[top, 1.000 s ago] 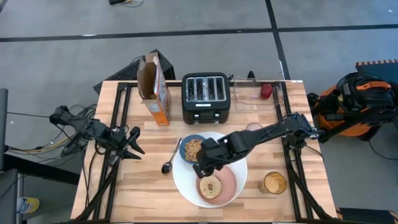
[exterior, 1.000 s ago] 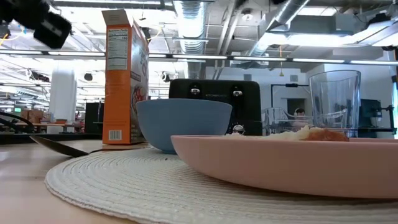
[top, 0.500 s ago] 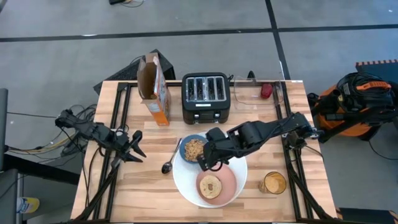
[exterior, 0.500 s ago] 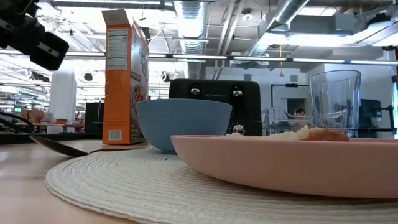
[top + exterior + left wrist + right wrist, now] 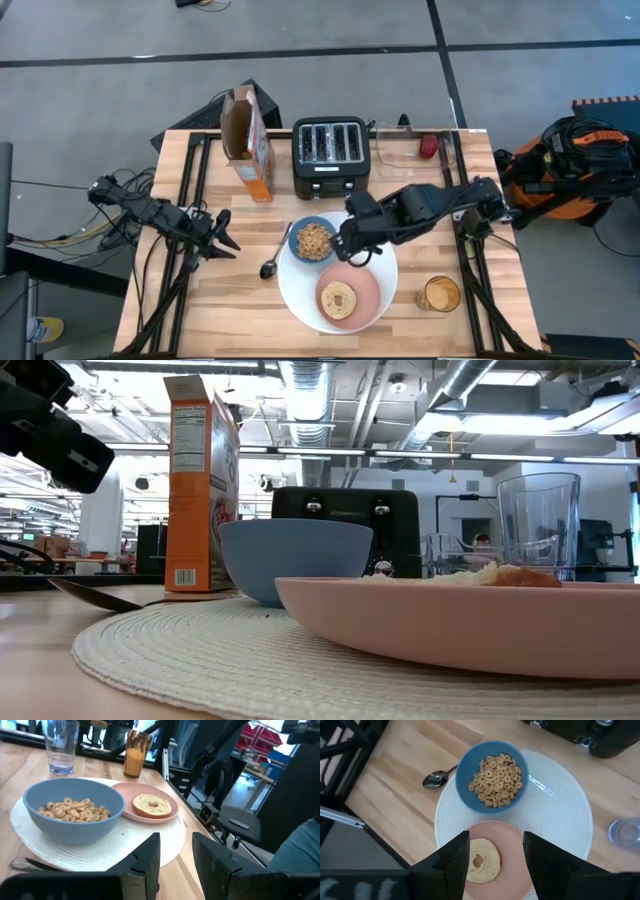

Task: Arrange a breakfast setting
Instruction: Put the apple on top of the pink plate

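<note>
A big white round plate (image 5: 294,290), ribbed like a mat, lies at the table's near middle. On it stand a small blue bowl (image 5: 313,240) of cereal rings and a pink saucer (image 5: 369,296) with the round toasted bread (image 5: 340,298). A metal spoon (image 5: 272,262) lies on the wood left of the plate. The clear purplish tumbler (image 5: 625,832) stands right of the plate. The orange cereal box (image 5: 250,150) stands upright at the far left. My right gripper (image 5: 495,865) hovers open and empty above the plate's far part. My left gripper (image 5: 224,239) is open and empty, left of the spoon.
A black four-slot toaster (image 5: 331,155) stands at the far middle. A clear container (image 5: 415,150) sits at the far right. An amber glass (image 5: 438,294) stands near the right front edge. Bare wood lies at the front left.
My right gripper has drawn back from over the pink saucer toward the table's far and right side, and the bread and saucer now show whole. My left gripper has shifted a little toward the spoon.
</note>
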Action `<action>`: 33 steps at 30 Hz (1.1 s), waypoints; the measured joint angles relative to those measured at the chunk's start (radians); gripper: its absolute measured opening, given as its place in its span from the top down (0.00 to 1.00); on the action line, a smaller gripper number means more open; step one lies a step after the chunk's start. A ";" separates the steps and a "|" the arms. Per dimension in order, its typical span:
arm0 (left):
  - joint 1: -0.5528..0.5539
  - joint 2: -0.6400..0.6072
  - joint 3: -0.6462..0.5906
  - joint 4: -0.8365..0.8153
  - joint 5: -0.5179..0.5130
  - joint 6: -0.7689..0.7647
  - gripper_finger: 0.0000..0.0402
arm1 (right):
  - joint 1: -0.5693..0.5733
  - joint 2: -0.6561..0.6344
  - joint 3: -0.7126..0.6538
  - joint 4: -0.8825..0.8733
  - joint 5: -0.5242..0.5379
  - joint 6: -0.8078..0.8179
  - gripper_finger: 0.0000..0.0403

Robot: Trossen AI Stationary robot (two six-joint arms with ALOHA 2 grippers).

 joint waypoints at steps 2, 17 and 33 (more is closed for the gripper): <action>0.000 0.001 0.000 0.000 -0.009 0.005 0.75 | -0.012 -0.009 0.002 -0.001 0.009 -0.003 0.48; 0.000 0.004 0.000 0.009 -0.255 -0.131 0.75 | -0.297 -0.132 0.001 -0.001 0.032 -0.311 0.48; 0.000 0.004 0.001 0.010 -0.556 -0.247 0.75 | -0.726 -0.184 0.000 -0.001 0.027 -0.705 0.48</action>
